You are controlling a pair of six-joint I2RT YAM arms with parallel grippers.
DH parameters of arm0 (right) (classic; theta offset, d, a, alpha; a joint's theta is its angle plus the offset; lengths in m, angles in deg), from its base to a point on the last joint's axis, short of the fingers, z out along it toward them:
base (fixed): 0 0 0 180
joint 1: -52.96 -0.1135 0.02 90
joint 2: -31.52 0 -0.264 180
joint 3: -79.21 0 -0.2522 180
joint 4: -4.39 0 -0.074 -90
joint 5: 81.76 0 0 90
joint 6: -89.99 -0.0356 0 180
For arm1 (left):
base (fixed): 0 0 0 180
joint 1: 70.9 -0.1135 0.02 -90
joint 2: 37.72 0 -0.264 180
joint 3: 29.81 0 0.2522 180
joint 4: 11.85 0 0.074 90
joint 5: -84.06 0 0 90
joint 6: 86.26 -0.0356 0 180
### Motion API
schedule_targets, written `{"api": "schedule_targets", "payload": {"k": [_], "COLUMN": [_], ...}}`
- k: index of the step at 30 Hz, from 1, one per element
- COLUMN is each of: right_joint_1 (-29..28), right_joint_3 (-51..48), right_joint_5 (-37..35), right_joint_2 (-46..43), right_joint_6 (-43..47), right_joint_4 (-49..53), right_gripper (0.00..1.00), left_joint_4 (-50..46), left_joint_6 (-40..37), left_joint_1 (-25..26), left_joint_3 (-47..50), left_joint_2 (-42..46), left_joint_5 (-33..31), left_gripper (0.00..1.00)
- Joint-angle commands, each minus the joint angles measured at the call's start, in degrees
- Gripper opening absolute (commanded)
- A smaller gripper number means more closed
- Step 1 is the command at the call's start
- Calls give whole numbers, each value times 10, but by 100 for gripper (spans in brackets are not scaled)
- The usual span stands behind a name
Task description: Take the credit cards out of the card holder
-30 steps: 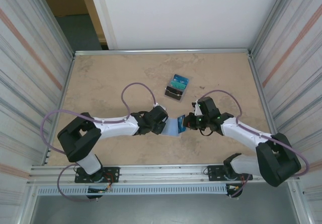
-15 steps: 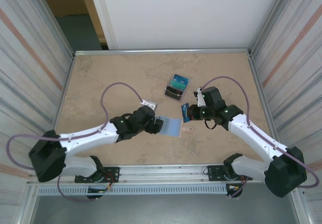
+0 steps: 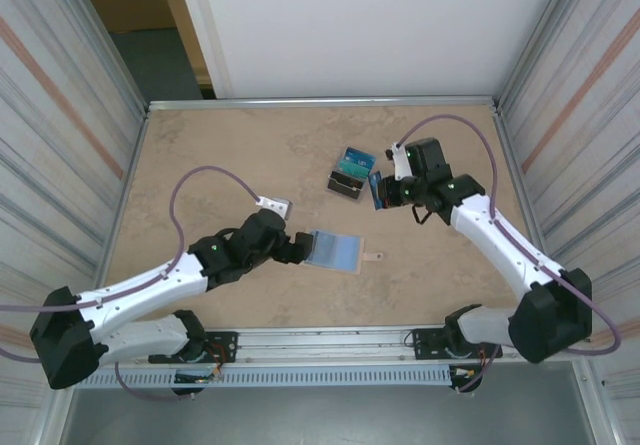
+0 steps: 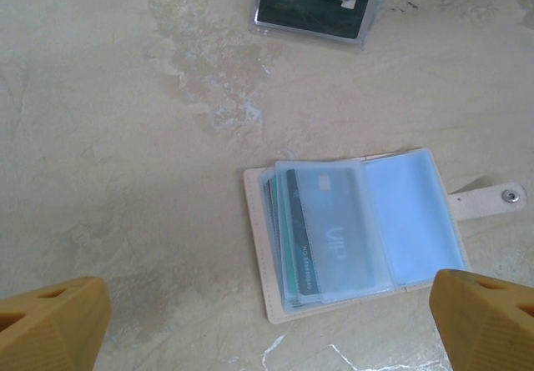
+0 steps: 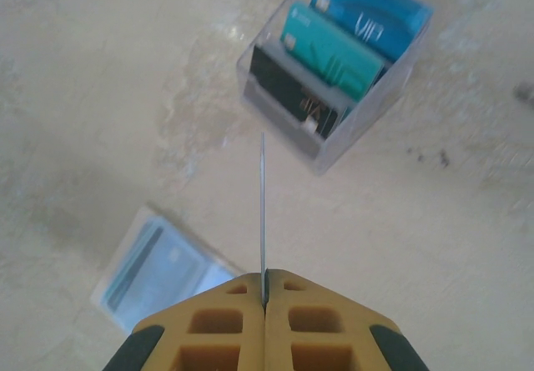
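The card holder (image 3: 336,251) lies open and flat on the table with its tan tab (image 4: 488,199) pointing right. In its clear sleeves sit a dark VIP credit card (image 4: 321,233) and teal ones beneath it. My left gripper (image 3: 301,248) is open at the holder's left edge; its fingers (image 4: 52,325) stand wide apart, touching nothing. My right gripper (image 3: 381,194) is shut on a blue credit card (image 5: 263,208), seen edge-on, just right of a clear box (image 3: 352,173).
The clear box (image 5: 334,67) holds upright blue, teal and dark cards; it also shows at the left wrist view's top edge. Metal rails border the table (image 3: 220,165), with corrugated walls on both sides. Bare tabletop lies left of and beyond the holder.
My left gripper opened wide and drew back to the left, leaving the holder flat. My right gripper carried the blue card away from the holder, up toward the clear box.
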Motion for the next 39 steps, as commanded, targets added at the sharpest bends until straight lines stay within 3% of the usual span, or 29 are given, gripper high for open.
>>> {"api": "schedule_targets", "payload": {"k": [1,10,19,31,39], "right_joint_1": [19,39,40,44,44], "right_joint_3": [46,185,293,347,358], "right_joint_5": [18,34,11,-1,-8], "right_joint_2": [46,206,320,390,420], "right_joint_6": [72,161,246,323,352], "right_joint_4": [7,6,4,-1,-14], "right_gripper": [0,0,0,0,0], "left_joint_4": [8,50,96,136,134], "left_joint_6": [2,-11,-72,-108,-100], "left_joint_1": [-12,-54,-58,-62,-93], "left_joint_3": [7,29,32,31,24], "left_joint_2": [14,24,21,19,3], "left_joint_5": [12,43,34,24,52], "left_gripper": [99,97,98,99,99]}}
